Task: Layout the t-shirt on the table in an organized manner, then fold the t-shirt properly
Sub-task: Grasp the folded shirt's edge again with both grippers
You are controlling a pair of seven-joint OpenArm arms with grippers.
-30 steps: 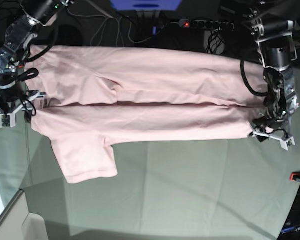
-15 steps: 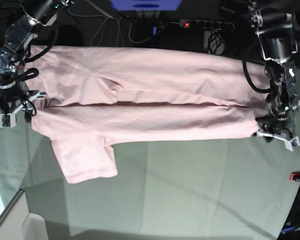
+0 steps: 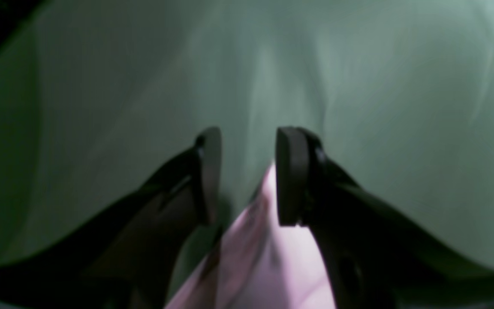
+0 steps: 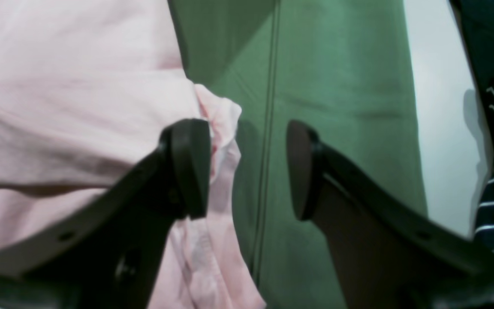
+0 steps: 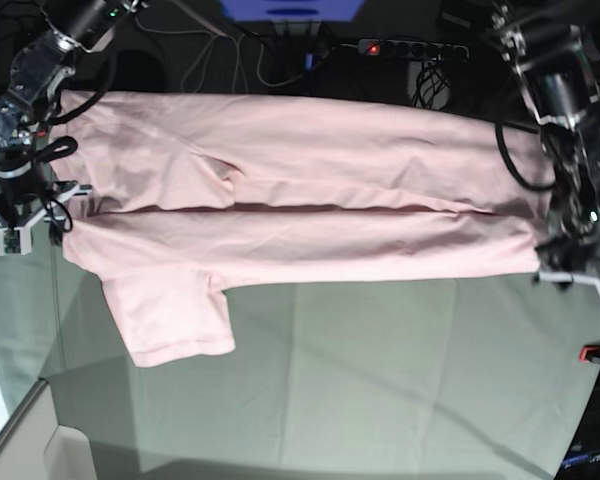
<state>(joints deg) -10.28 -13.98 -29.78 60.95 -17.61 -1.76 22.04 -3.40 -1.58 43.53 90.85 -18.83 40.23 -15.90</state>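
T-shirt (image 5: 300,200), pale pink, spread long across the far half of the table (image 5: 380,380). Long crease down its middle. One short sleeve (image 5: 170,320) sticking out toward the near side. No print showing from above.

Left gripper (image 3: 247,171) down low at one end of the shirt. Jaws a little apart, with green table cloth showing in the gap. Pink edge lying just beside one finger (image 3: 292,176), maybe touching it, but not pinched between the two. Holding nothing, as far as can be seen.

Right gripper (image 4: 247,167) at the other end, jaws wide apart. One finger (image 4: 189,167) over the bunchy pink edge, the other over bare table. Nothing held there either.

Trouble to watch for:
- Could snap shut on air at the left end, with the pink edge off to one side of the gap.
- Could pinch the green table cloth along with the shirt, being so low, and drag both.
- Could pull harder at one end than the other and leave the shirt crooked and wrinkly.
- Could leave the loose sleeve out of the next fold and make a lump.
- Could push the far edge off the back of the table, close as it is to the cables (image 5: 260,60).
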